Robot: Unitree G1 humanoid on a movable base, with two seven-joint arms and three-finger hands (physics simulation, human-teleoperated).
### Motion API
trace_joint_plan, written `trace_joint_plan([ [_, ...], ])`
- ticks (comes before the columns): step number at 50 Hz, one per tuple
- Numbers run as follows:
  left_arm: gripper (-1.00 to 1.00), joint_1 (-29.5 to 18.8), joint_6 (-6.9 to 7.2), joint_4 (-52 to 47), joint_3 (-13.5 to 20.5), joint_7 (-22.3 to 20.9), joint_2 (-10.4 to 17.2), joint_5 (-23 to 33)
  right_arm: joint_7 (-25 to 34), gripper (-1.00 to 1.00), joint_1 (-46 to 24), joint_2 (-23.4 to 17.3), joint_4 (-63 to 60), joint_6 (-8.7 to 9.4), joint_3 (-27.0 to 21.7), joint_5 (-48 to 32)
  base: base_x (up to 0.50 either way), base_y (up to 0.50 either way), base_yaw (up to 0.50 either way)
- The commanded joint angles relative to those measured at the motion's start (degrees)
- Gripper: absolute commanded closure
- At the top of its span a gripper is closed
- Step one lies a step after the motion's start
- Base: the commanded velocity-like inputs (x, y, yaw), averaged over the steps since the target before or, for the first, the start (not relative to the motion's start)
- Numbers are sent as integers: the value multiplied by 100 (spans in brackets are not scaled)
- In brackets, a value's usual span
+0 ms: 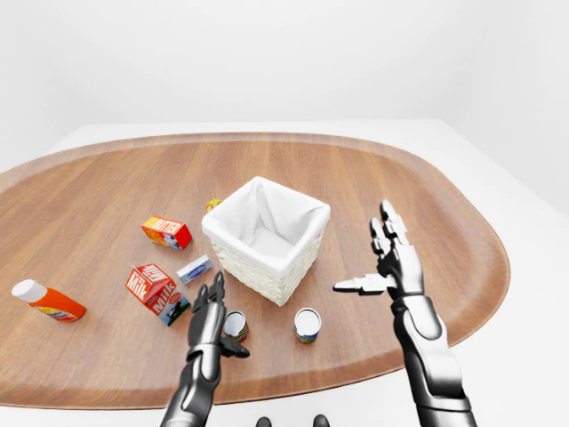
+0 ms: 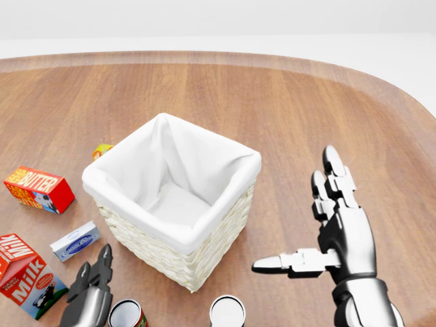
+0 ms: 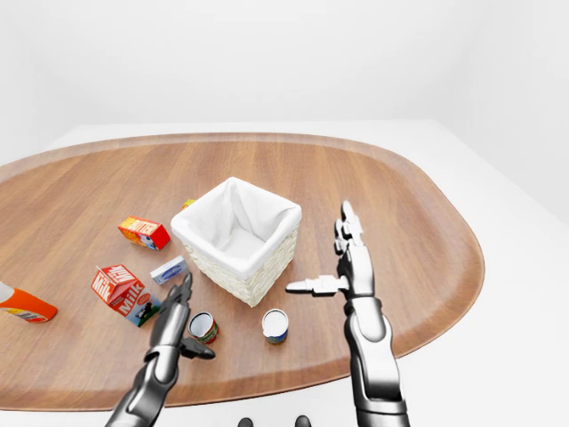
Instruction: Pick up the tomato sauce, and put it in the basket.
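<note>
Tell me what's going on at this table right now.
A humanoid robot holds both hands open over a wooden table. Its left hand is beside a red-labelled can, not gripping it. Its right hand hovers empty. The white-lined wicker basket is empty.

The red carton (image 2: 26, 276) at 8 o'clock in the head view carries the word "MILK" in white letters on its side face. The red-orange box (image 2: 39, 189) at 9 o'clock in that view reads "BUTTER" in yellow letters along its top edge. Print on the small blue-and-white box (image 2: 75, 240) between them, and on the two cans at 6 o'clock, is too small to read.
</note>
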Motion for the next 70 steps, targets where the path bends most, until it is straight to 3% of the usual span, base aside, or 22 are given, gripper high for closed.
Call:
trace_joint_plan([
  [1,-100,-65,0,173,-23,74,1,20,1,-100,-5,-2,17,0,3,3,0,0,0],
  [58,-100,-346,0,786,-60,309,43,37,-10,-100,-7,2,-97,0,-9,9,0,0,0],
  [59,-69,-341,0,773,-59,302,42,35,-6,-100,6,4,-86,0,-6,8,0,0,0],
  [60,30,-333,0,751,-56,290,40,30,-9,-100,17,5,-111,0,-1,7,0,0,0],
  [61,58,-330,0,743,-55,288,40,28,-10,-100,17,4,-123,0,0,9,0,0,0],
  [62,98,-325,0,729,-54,285,39,29,-10,-100,15,4,-117,0,-2,10,0,0,0],
  [70,100,-294,0,681,-51,281,38,28,-12,-100,39,4,-159,0,5,12,0,0,0],
])
